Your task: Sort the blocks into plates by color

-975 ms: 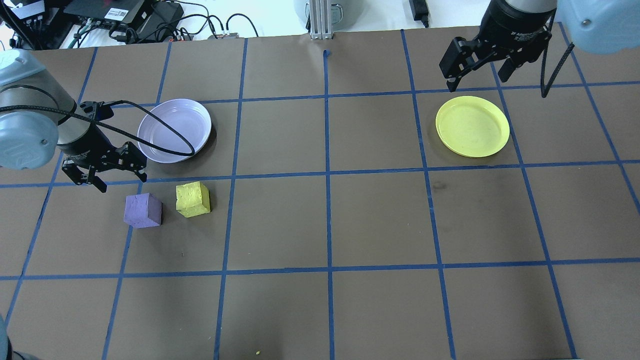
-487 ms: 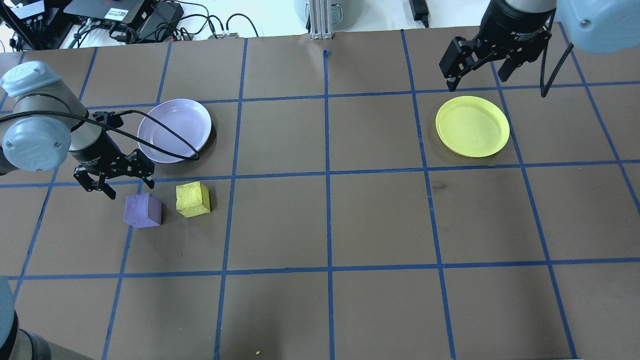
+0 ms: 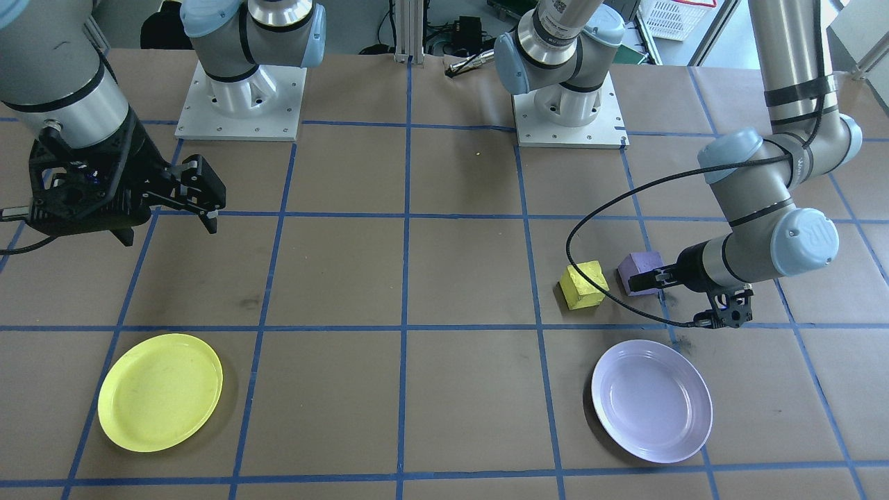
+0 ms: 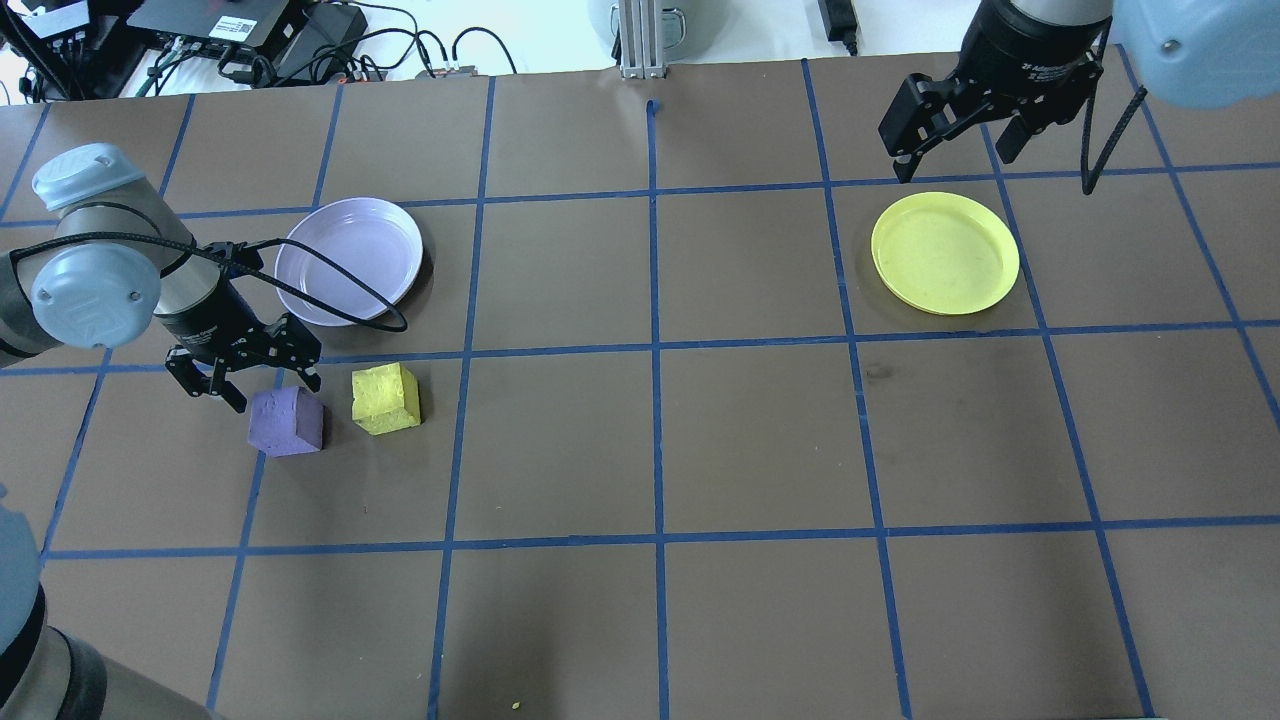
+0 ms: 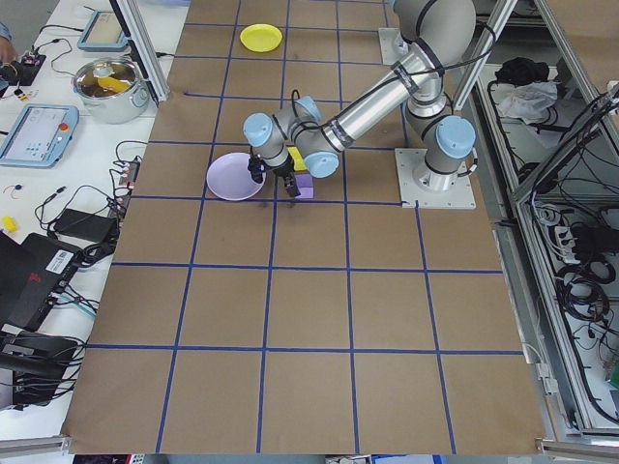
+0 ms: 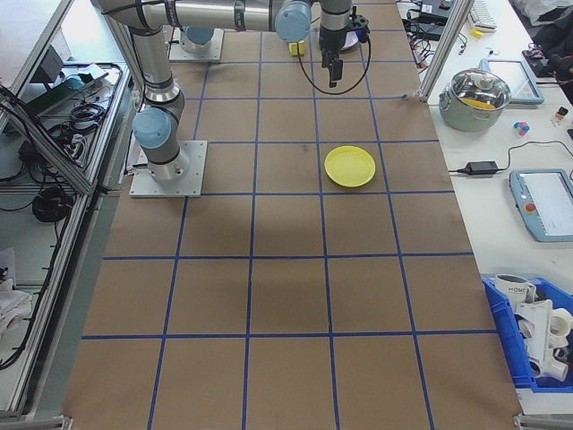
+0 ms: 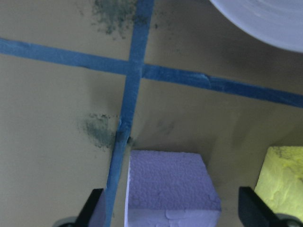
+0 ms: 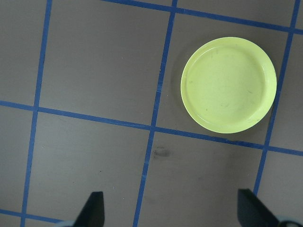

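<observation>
Over the last second the left hand (image 4: 252,385) has travelled from beside the lavender plate (image 4: 349,260) toward the purple block (image 4: 287,421), and now hangs just over its far edge, fingers spread and holding nothing; the wrist view shows the block between them; a grasp looks imminent; the yellow block (image 4: 385,398) sits just beside on the counter (image 4: 760,440); the right hand (image 4: 955,145) stays released near the yellow plate (image 4: 945,253).

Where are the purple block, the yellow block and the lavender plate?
purple block (image 4: 286,422): overhead exterior view, on its top face.
yellow block (image 4: 384,397): overhead exterior view, on its top face.
lavender plate (image 4: 352,256): overhead exterior view, on its bare inner floor.
</observation>
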`<state>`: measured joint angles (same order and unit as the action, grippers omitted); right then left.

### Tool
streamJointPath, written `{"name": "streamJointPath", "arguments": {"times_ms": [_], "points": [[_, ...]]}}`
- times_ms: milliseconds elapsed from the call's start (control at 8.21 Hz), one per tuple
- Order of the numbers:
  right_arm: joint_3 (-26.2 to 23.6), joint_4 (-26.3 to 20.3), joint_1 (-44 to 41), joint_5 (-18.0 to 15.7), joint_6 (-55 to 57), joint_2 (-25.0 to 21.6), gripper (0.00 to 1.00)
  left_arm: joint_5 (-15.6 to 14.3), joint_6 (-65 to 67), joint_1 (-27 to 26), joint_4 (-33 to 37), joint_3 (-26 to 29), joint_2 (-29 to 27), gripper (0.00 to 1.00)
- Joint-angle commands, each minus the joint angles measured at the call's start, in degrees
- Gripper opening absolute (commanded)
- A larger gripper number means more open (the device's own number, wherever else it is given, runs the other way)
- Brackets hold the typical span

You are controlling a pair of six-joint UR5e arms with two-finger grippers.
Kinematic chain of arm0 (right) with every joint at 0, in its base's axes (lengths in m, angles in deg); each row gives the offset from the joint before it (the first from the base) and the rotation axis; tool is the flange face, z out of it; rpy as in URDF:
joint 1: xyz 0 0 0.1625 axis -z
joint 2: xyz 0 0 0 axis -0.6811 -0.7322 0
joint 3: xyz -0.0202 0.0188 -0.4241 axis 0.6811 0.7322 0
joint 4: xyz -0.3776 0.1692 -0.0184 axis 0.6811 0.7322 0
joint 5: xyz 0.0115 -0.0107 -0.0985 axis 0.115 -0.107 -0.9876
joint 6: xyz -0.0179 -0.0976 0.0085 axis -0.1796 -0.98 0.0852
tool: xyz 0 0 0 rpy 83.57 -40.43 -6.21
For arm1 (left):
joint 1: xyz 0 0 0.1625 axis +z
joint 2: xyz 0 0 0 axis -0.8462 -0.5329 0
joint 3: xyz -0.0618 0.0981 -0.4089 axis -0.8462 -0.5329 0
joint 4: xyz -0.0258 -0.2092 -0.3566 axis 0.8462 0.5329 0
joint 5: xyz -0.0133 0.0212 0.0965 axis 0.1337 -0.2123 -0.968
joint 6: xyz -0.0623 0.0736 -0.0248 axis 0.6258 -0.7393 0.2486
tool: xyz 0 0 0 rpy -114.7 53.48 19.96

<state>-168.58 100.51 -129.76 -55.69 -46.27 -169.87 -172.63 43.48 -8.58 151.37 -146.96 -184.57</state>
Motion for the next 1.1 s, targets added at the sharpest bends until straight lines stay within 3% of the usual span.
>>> {"name": "streamJointPath", "arguments": {"times_ms": [0, 244, 487, 609, 731, 853, 975], "points": [[0.0, 0.0, 0.0, 0.1, 0.1, -0.1, 1.00, 0.3, -1.5, 1.6, -4.4, -2.7, -0.8, 0.98], [0.0, 0.0, 0.0, 0.1, 0.1, -0.3, 1.00, 0.3, -3.8, 2.3, -4.6, -3.3, -0.4, 0.71], [0.0, 0.0, 0.0, 0.1, 0.1, -0.4, 1.00, 0.4, -3.6, 2.3, -4.5, -3.4, -0.5, 0.66], [0.0, 0.0, 0.0, 0.1, 0.1, -0.5, 1.00, 0.4, -3.6, 2.3, -4.5, -3.3, -0.3, 0.58], [0.0, 0.0, 0.0, 0.1, 0.2, -0.4, 1.00, 0.2, -3.4, 2.0, -4.1, -3.3, 0.3, 0.14], [0.0, 0.0, 0.0, 0.1, 0.2, -0.4, 1.00, 0.2, -3.5, 1.8, -3.8, -3.2, 0.8, 0.00], [0.0, 0.0, 0.0, 0.1, 0.3, -0.2, 1.00, 0.2, -3.5, 1.8, -1.9, -2.8, 1.1, 0.00]]}}
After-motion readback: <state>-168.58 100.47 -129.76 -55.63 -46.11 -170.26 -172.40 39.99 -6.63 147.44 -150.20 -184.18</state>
